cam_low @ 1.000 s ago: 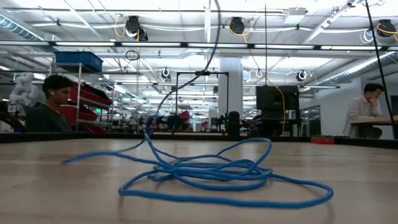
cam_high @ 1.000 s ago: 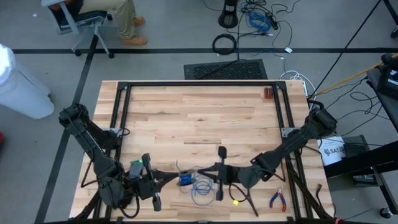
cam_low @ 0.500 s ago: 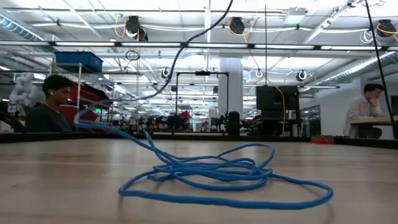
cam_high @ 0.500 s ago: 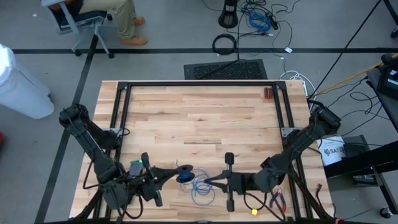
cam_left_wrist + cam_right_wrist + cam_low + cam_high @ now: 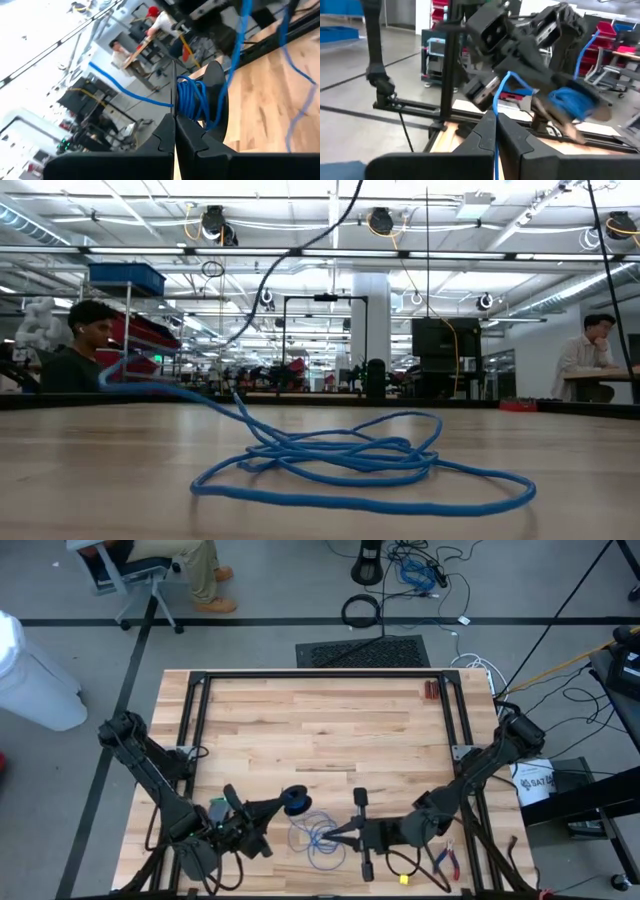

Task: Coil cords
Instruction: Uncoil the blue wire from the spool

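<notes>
The left gripper [image 5: 283, 805] is high over the table's [image 5: 320, 730] near edge, left of centre, fingers pinched together with a small wound bundle of the blue cord [image 5: 297, 800] at its tip. The right gripper [image 5: 338, 833] faces it from the right, fingers clenched on a strand of the same cord. Between them the rest of the cord lies in loose loops [image 5: 320, 840] on the wood, close to the near edge. The low view shows those loops [image 5: 340, 460] flat on the tabletop, one strand rising leftward. Red-handled pliers [image 5: 446, 860] sit by the near right corner. The far half of the table is bare wood inside a black frame [image 5: 320, 674].
</notes>
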You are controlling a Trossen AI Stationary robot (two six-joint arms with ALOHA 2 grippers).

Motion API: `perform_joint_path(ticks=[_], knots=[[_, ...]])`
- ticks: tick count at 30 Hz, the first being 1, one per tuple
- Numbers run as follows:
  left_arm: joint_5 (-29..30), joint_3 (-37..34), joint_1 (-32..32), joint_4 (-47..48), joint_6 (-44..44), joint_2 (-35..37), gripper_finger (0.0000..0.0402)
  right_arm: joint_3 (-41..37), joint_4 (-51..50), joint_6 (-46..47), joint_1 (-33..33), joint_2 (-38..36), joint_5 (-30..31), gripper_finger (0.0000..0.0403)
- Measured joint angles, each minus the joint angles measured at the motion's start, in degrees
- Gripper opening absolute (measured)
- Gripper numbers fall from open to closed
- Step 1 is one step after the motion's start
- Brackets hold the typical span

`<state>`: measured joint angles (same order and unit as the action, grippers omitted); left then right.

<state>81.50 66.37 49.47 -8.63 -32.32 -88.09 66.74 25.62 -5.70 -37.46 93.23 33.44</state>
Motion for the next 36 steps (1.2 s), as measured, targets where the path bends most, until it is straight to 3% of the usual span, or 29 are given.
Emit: perform_joint_path(ticks=[7,17,36], knots=[[1.9,0.0,0.0,-1.5,0.3,0.0,0.0002,0.0,-1.5,0.5,2.3,2.6,-3.8,0.0000],[1.7,0.0,0.0,-10.6,0.1,0.0,0.0002,0.0,-11.7,5.6,5.2,3.3,-3.4,0.0000],[-12.1,0.0,1.1,-23.7,0.4,0.0,0.0002,0.0,-32.5,14.5,6.9,3.2,-3.3,0.0000]])
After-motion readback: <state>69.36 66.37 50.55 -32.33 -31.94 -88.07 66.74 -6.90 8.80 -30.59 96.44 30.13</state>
